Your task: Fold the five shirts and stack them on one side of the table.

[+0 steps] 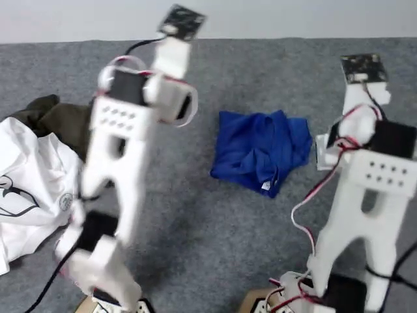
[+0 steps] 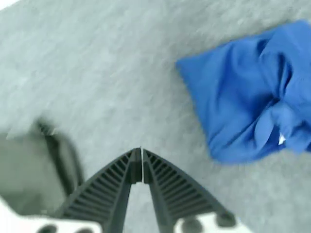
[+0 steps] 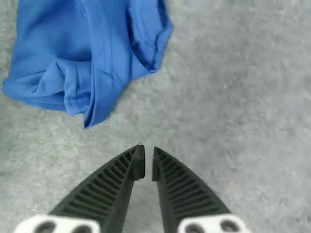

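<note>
In the high view, a table with a grey felt-like cover (image 1: pixel 195 248) carries two white plastic arms whose bases are at the near edge. The left arm (image 1: pixel 124 150) stands on the side where two shirts lie. The right arm (image 1: pixel 365 189) stands on the other side. Between the two arms, a little closer to the right arm, lies a crumpled blue shirt of soft cloth (image 1: pixel 260 153), with a small white label at its near corner. At the left edge of the table a white shirt with dark printed lines (image 1: pixel 29 189) is spread loosely. A dark olive shirt (image 1: pixel 62 117) is bunched just behind it and touches it. These two are well apart from the blue shirt.

In the left wrist view, the left gripper (image 2: pixel 141 158) hangs over bare grey cover. Its two black ribbed fingers (image 2: pixel 107 189) are pressed together at the tips and hold nothing. The blue shirt (image 2: pixel 238 102) lies on the cover near the gripper but apart from it.

In the right wrist view, the right gripper (image 3: pixel 146 158) is also above bare cover. Its fingers are brought almost fully together, with only a thin slit between the tips, and there is nothing between them. The blue shirt (image 3: pixel 77 53) lies near, with a folded edge closest to the gripper but not touching it.
</note>
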`<control>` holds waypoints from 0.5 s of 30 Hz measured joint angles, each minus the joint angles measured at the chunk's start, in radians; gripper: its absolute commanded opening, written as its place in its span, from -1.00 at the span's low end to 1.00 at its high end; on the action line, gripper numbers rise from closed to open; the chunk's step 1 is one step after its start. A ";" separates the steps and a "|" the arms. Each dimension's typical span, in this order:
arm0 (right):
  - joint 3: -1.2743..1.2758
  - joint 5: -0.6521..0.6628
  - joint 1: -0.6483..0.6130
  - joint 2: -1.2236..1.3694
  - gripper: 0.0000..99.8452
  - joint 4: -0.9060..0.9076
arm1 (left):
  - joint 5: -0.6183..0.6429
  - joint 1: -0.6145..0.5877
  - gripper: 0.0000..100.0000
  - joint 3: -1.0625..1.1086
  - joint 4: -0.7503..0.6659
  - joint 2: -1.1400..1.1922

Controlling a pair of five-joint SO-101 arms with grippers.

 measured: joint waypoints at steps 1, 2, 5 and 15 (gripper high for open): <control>-0.005 0.000 -0.015 0.023 -0.95 -0.002 | -0.005 -0.023 -0.99 0.071 0.000 -0.071; -0.008 0.000 -0.031 0.044 -0.95 -0.017 | -0.008 -0.044 -0.99 0.138 0.000 -0.137; -0.011 0.000 -0.081 0.097 -0.95 -0.083 | -0.018 -0.120 -0.99 0.318 0.000 -0.321; -0.011 0.000 -0.315 0.358 -0.95 -0.382 | -0.094 -0.450 -0.99 0.661 0.000 -0.692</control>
